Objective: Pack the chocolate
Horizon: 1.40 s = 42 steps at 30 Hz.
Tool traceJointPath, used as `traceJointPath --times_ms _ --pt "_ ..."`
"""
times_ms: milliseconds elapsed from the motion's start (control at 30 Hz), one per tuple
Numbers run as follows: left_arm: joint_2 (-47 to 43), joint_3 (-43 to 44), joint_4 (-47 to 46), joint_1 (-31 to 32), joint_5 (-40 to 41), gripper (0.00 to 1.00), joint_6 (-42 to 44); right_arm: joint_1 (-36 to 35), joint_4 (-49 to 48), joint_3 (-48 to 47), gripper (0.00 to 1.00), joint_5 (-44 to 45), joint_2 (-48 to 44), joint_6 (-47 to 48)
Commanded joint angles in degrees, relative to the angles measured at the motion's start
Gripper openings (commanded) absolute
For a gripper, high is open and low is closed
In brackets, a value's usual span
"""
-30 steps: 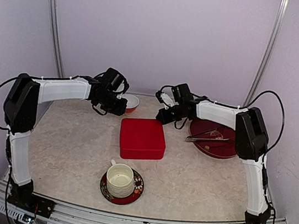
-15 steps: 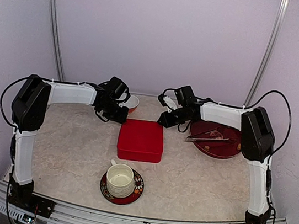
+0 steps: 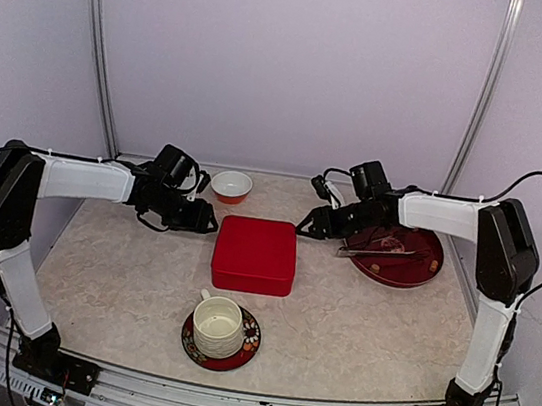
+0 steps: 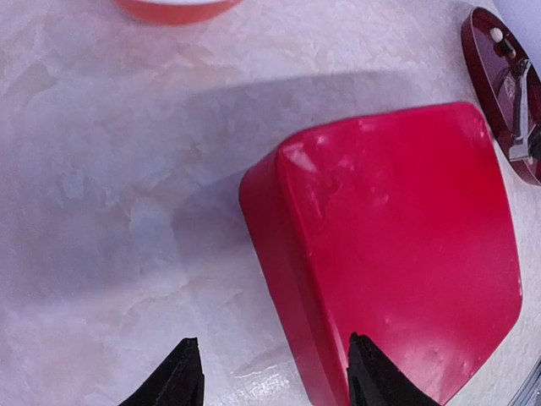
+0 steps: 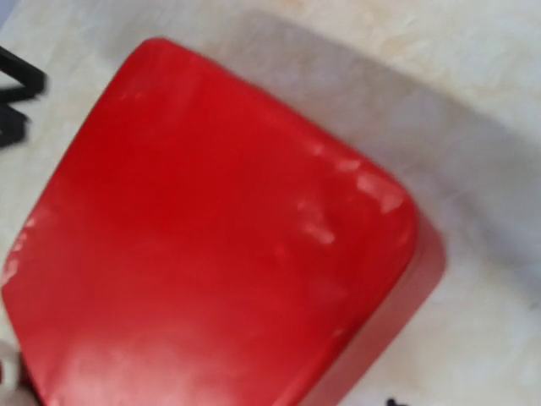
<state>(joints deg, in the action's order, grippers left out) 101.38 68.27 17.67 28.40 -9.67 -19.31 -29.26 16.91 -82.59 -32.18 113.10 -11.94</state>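
Since the red box point(image 3: 255, 253) lies shut under its lid in the middle of the table, I judge the packing nearly or wholly done. My left gripper point(image 4: 275, 362) hangs just beside the box's far left corner, fingers apart and gripping nothing. My right gripper point(image 3: 308, 225) sits by the far right corner, and its jaws stand part open. Whatever chocolate is inside, the lid hides. One small white piece point(image 4: 496, 35) shows on the dark red plate point(image 3: 412, 275), near the metal tongs point(image 3: 370, 249); it may be a chocolate left unpacked. If so, it needs packing; otherwise nothing remains.
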Motion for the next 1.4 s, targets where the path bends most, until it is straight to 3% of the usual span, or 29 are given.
traceJointPath --times_ms 0,233,500,733,833,1000,1233,1367 --pt "-0.48 -4.59 -5.35 0.38 -5.36 0.56 -3.35 0.38 -3.14 5.05 0.57 -6.88 -0.91 -3.19" --pt "0.96 -6.98 -9.73 3.97 -7.43 0.48 -5.28 0.34 -8.02 10.69 0.54 -11.71 -1.02 -6.08" --pt "3.25 -5.74 -12.34 7.32 -7.93 0.41 -6.82 1.42 -7.57 13.54 0.46 -10.52 -1.61 -4.91" --pt "4.29 -5.32 -13.54 8.31 -8.55 0.40 -7.24 1.66 -7.06 14.96 0.42 -11.12 -2.49 -4.50" --pt "4.74 -4.63 -13.31 8.78 -8.59 0.41 -7.02 1.78 -6.31 15.20 0.45 -10.14 -3.55 -4.14" --pt "2.28 -3.99 -11.61 8.45 -5.04 0.57 -6.54 3.48 -5.96 15.48 0.58 -8.39 -7.06 -4.00" --pt "-3.09 -0.90 -5.71 6.58 2.18 0.98 -3.31 5.27 -5.52 15.59 0.73 -4.62 -14.26 -2.14" --pt "-7.10 0.79 -3.19 4.17 4.90 0.99 -1.97 6.83 -6.26 16.19 0.82 0.58 -19.79 -0.42"
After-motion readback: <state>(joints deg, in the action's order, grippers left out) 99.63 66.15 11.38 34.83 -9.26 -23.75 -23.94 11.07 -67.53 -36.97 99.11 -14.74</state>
